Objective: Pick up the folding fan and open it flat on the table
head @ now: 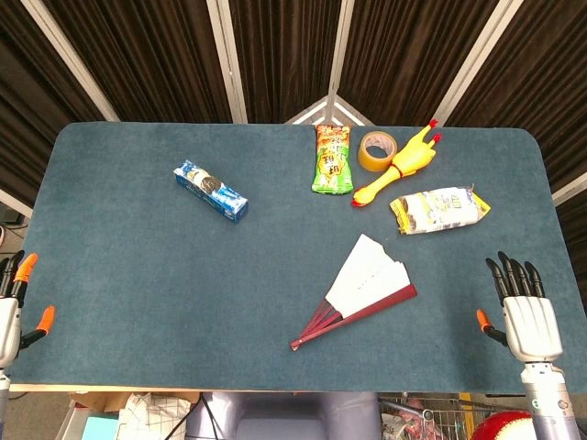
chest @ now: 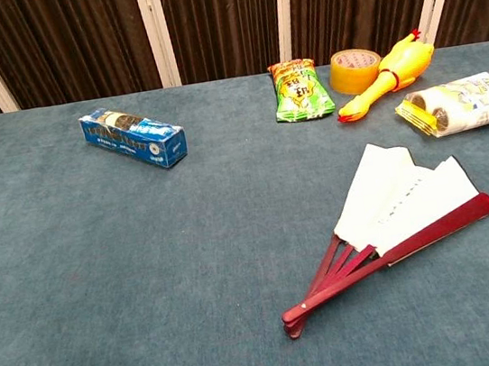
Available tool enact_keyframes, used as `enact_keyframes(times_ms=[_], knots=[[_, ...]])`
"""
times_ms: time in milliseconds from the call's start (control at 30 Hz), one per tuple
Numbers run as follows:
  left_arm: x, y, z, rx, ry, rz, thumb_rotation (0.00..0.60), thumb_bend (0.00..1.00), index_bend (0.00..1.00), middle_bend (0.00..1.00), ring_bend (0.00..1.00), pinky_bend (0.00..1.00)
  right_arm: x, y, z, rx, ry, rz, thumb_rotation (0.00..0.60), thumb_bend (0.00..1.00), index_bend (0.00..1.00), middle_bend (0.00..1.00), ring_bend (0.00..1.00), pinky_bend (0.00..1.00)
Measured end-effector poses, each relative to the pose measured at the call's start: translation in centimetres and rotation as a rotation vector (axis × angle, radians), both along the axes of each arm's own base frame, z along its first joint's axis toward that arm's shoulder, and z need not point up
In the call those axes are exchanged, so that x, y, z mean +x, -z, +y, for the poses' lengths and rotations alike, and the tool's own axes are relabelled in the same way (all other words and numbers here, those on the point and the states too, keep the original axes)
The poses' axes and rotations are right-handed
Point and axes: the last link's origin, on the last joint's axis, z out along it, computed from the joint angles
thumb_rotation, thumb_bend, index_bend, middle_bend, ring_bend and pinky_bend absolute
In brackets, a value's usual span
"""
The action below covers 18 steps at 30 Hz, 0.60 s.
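Note:
The folding fan (head: pixel 360 287) (chest: pixel 397 216) lies partly spread on the blue table, white paper leaf toward the back and dark red ribs meeting at a pivot near the front. My right hand (head: pixel 524 313) hovers at the table's right front edge, fingers straight and apart, holding nothing, well right of the fan. My left hand (head: pixel 13 302) shows at the left front edge, orange-tipped fingers apart and empty. Neither hand appears in the chest view.
A blue biscuit box (head: pixel 211 191) lies at the left middle. At the back right sit a green snack bag (head: pixel 332 159), a tape roll (head: pixel 376 150), a yellow rubber chicken (head: pixel 400 166) and a white snack packet (head: pixel 439 210).

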Motion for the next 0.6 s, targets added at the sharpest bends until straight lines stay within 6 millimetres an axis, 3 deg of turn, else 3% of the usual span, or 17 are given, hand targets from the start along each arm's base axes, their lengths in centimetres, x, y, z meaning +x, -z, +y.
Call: enact_keyframes(times_ms=[267, 467, 600], knots=[[0.1, 0.3, 0.2, -0.010, 0.001, 0.004, 0.600, 0.49, 0.07, 0.00, 0.00, 0.02, 0.5, 1.0, 0.4, 0.055, -0.019, -0.007, 0.600, 0.35, 0.13, 0.01, 0.07, 0.01], [-0.2, 0.0, 0.1, 0.000, -0.015, -0.002, 0.600, 0.49, 0.07, 0.00, 0.00, 0.02, 1.2, 2.6, 0.4, 0.098, -0.025, -0.029, 0.600, 0.35, 0.22, 0.01, 0.07, 0.01], [-0.1, -0.1, 0.2, 0.006, -0.009, -0.008, 0.600, 0.49, 0.07, 0.00, 0.00, 0.02, 1.9, 4.4, 0.7, 0.146, -0.033, -0.049, 0.600, 0.35, 0.23, 0.01, 0.07, 0.01]])
